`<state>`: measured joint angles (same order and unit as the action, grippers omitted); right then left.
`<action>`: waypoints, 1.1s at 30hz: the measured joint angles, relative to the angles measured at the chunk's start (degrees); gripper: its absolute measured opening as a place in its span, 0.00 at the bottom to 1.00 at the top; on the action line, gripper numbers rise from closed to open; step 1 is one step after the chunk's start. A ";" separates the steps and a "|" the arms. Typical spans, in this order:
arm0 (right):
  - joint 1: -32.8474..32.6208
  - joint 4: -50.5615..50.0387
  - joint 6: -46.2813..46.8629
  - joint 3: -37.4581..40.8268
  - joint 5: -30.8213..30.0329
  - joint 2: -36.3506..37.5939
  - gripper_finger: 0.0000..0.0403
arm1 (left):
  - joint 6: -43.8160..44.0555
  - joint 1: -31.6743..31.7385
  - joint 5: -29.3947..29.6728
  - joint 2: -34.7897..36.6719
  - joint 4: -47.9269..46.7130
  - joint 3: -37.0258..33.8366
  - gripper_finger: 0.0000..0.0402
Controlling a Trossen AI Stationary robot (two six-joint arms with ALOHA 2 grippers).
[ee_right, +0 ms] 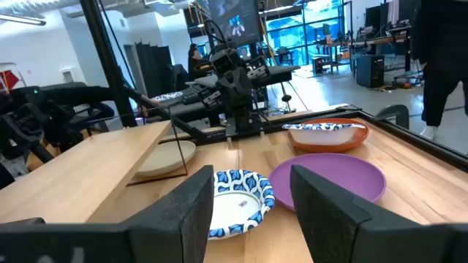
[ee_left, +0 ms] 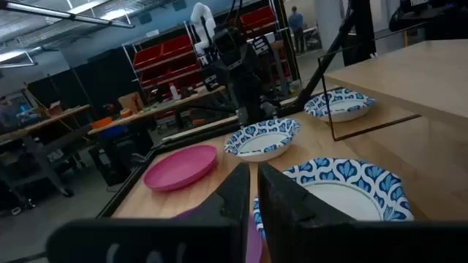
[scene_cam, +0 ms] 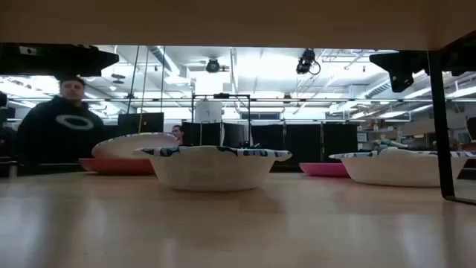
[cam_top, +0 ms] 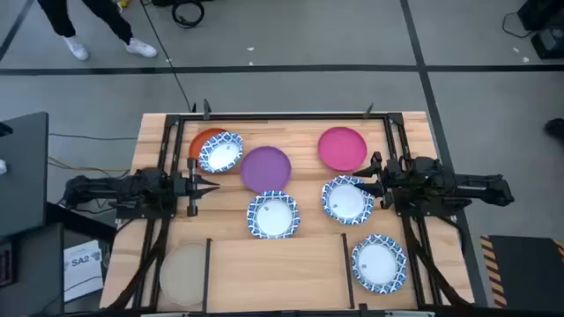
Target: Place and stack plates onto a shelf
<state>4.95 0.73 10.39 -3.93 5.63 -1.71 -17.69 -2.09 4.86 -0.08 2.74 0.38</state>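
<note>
Eight plates lie on the wood. A blue-rimmed plate (cam_top: 220,152) sits tilted on the orange plate (cam_top: 204,139). The purple plate (cam_top: 265,168) and magenta plate (cam_top: 342,147) lie flat, as do blue-rimmed plates at the centre (cam_top: 272,214) and right (cam_top: 346,198). Beside the shelf (cam_top: 273,273), another blue-rimmed plate (cam_top: 380,262) lies on the right and the beige plate (cam_top: 183,273) on the left. My left gripper (cam_top: 214,185) (ee_left: 252,191) is shut, left of the purple plate. My right gripper (cam_top: 364,180) (ee_right: 245,197) is open, above the right blue plate's far edge.
Thin black bars (cam_top: 208,273) (cam_top: 345,264) support the shelf at its left and right ends. The black arm frames (cam_top: 282,115) border the table's far, left and right sides. Bare wood tops the shelf. A person (scene_cam: 63,123) stands beyond the table.
</note>
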 joint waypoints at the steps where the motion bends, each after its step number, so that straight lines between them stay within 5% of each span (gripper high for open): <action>1: -0.02 -0.02 0.00 -0.01 0.02 0.00 0.46 | 0.00 -0.01 0.00 0.00 0.00 0.00 0.09; 33: -0.02 0.00 0.00 0.00 0.02 0.00 0.46 | 5.07 -0.02 -2.01 -0.24 -0.04 0.00 0.09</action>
<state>4.93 0.73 10.39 -3.92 5.65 -1.72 -12.63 -2.11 2.85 -0.32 2.70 0.38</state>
